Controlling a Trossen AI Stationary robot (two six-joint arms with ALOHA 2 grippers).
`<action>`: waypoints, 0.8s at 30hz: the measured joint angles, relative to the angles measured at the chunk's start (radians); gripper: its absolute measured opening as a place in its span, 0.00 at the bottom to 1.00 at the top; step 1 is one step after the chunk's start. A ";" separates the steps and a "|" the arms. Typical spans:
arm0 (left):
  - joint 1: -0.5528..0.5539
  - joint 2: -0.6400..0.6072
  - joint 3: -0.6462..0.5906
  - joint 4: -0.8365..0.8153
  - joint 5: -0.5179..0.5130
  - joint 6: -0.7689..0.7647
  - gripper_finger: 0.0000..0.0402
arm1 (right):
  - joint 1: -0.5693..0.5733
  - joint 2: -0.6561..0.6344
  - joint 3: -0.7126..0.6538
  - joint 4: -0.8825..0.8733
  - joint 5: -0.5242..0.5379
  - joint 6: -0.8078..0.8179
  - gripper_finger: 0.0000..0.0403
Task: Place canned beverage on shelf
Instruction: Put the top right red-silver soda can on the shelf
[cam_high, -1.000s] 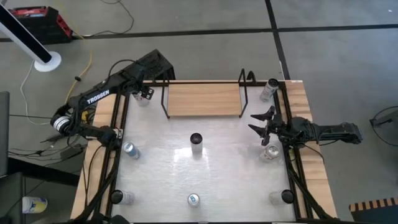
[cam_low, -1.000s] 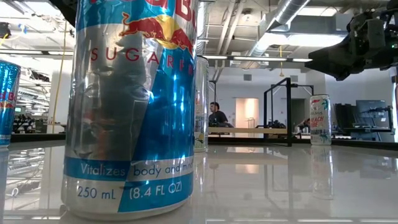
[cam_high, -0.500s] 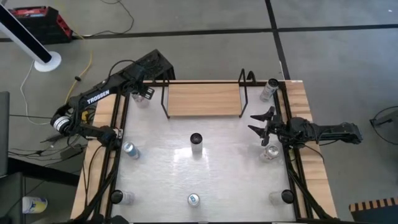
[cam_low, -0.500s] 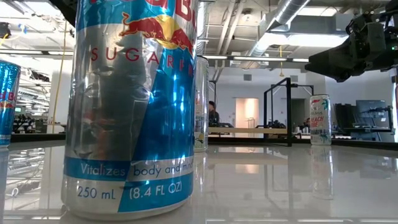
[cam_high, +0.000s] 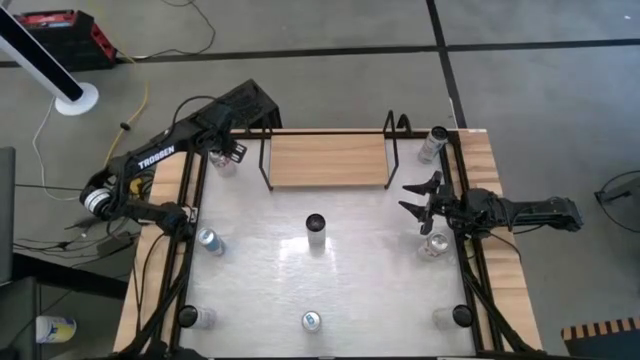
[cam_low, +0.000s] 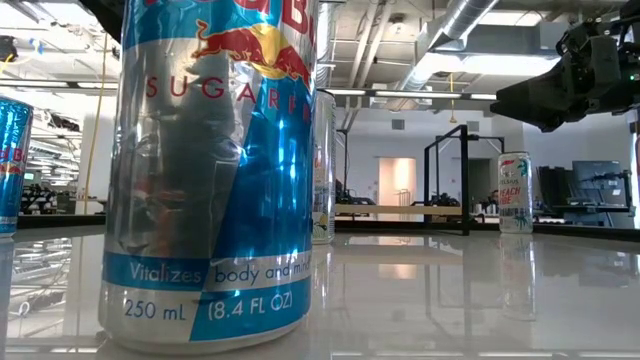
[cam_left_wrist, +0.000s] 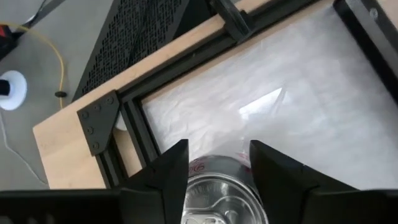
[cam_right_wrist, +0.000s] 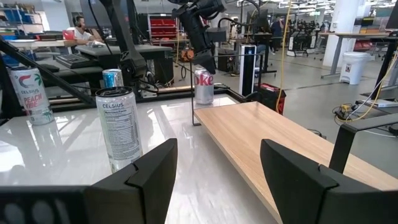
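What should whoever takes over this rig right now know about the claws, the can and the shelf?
Left claw: at the table's far left corner, part open above the silver can, which stands on the table.
Right claw: open and empty, waiting above the table's right side.
Shelf: at the far edge, between the arms, with no can on its board.
Done: the left claw is over the can.
Left: grip the can, lift it, carry it to the shelf, set it upright and release.
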 joint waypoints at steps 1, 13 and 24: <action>-0.004 -0.006 0.000 0.000 -0.001 0.003 0.43 | 0.000 0.000 0.000 0.000 0.000 0.000 0.63; -0.024 -0.073 0.001 -0.035 0.000 -0.017 0.71 | 0.000 0.000 0.000 0.000 0.000 0.000 0.63; -0.015 -0.072 0.001 -0.139 0.031 -0.008 0.81 | 0.000 0.000 0.000 0.004 0.000 0.010 0.63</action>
